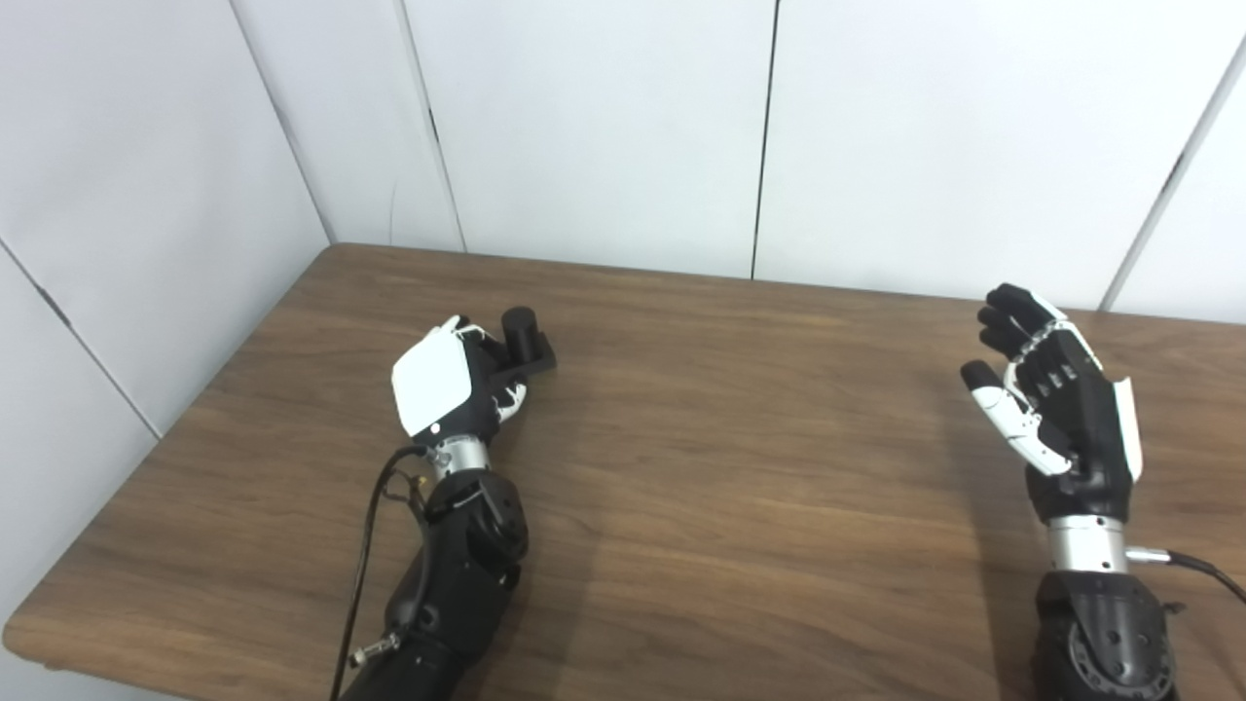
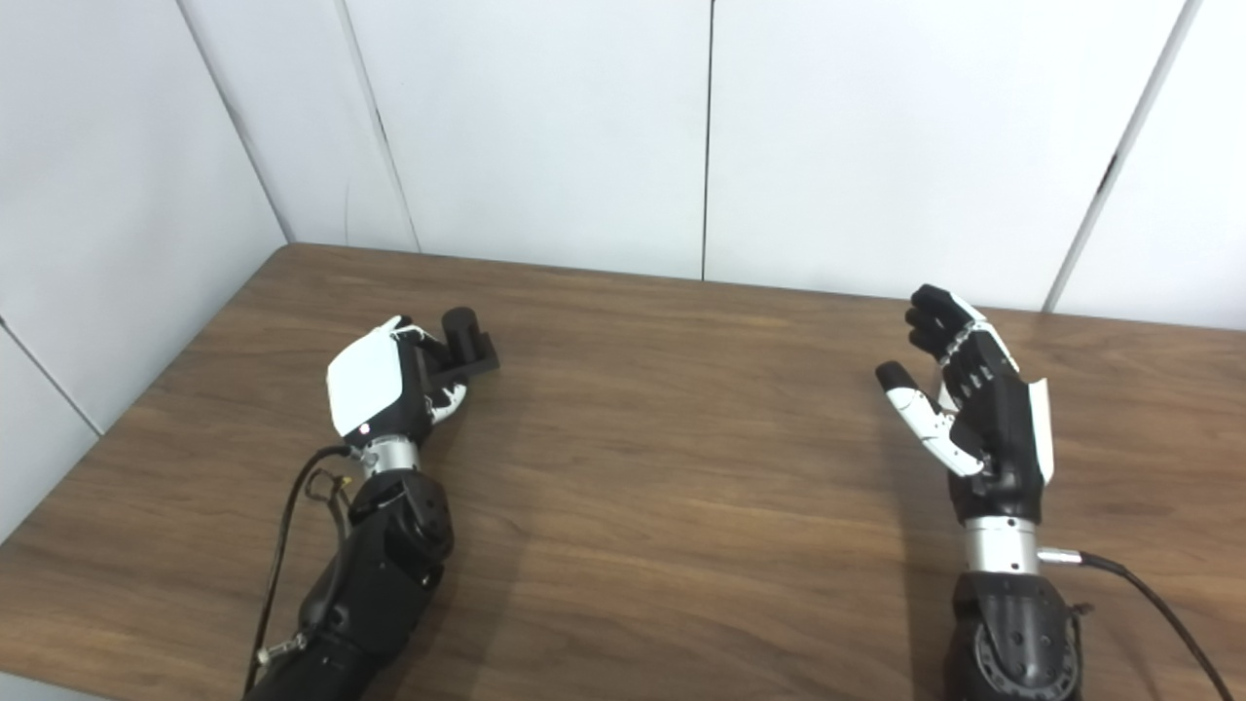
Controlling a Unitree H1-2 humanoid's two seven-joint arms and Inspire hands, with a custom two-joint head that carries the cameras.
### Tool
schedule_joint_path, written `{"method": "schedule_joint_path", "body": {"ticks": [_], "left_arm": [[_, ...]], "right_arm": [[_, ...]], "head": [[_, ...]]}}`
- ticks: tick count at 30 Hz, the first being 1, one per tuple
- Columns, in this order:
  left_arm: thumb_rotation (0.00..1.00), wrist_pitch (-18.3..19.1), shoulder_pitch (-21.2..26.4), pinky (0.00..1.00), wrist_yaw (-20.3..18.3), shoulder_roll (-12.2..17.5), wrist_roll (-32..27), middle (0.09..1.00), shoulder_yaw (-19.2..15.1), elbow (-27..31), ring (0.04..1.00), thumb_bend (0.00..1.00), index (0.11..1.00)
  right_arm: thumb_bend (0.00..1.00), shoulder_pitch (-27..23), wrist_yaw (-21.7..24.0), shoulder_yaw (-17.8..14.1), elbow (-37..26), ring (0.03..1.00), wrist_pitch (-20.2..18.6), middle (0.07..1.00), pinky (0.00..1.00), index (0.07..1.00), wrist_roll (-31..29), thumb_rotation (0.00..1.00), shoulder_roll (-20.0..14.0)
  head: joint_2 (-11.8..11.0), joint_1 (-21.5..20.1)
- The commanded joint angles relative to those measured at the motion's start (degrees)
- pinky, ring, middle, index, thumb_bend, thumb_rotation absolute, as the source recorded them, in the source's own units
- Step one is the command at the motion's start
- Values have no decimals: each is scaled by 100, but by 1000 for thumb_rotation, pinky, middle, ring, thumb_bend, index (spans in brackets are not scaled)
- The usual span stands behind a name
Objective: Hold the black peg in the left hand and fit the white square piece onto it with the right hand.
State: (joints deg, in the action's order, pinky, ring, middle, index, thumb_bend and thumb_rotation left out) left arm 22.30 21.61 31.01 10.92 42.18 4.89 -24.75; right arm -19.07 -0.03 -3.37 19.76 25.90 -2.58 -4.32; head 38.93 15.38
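The black peg (image 1: 527, 338), a short cylinder on a flat black base, is at the left of the wooden table (image 1: 740, 467). My left hand (image 1: 450, 386) has its white back turned up and its fingers closed around the peg's base, with the cylinder standing up beyond them. Far to the right, my right hand (image 1: 1056, 421) is raised above the table with its palm facing left; it is part open, fingers together and holding nothing. No white square piece shows in either view.
White wall panels (image 1: 584, 127) close off the table at the back and on the left. The table's front left edge (image 1: 58, 638) is close to my left forearm. Cables run along both wrists.
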Motion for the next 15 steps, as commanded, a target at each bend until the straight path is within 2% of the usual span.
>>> {"method": "schedule_joint_path", "body": {"ticks": [1, 3, 4, 7, 10, 15], "left_arm": [[83, 144, -70, 779, 58, 19, 100, 896, 93, -60, 887, 517, 496], [86, 232, -59, 772, 70, 27, 129, 914, 107, -72, 895, 517, 498], [239, 264, -55, 778, 79, 26, 133, 942, 108, -76, 915, 688, 666], [341, 274, -49, 781, 122, 29, 137, 965, 109, -94, 931, 801, 784], [368, 305, -35, 785, 129, 34, 141, 974, 117, -107, 937, 825, 809], [376, 323, -4, 778, 144, 44, 144, 967, 145, -127, 935, 825, 800]], "right_arm": [[655, 568, -2, -49, 310, 799, -10, 812, 793, 779, 49, 359, -88], [651, 558, -23, -42, 332, 795, 17, 811, 782, 780, 84, 360, -87], [644, 554, -28, -37, 342, 796, 33, 812, 780, 781, 100, 358, -88], [646, 535, 16, -43, 368, 803, 33, 814, 794, 778, 8, 344, -69], [654, 508, 5, -46, 428, 800, 65, 810, 789, 772, 15, 338, -64], [659, 461, -50, -33, 493, 792, 75, 807, 780, 777, 113, 374, -86]], "head": [[7, 5], [0, 11], [0, 11], [-11, 30], [-15, 29], [-23, 52]]}}
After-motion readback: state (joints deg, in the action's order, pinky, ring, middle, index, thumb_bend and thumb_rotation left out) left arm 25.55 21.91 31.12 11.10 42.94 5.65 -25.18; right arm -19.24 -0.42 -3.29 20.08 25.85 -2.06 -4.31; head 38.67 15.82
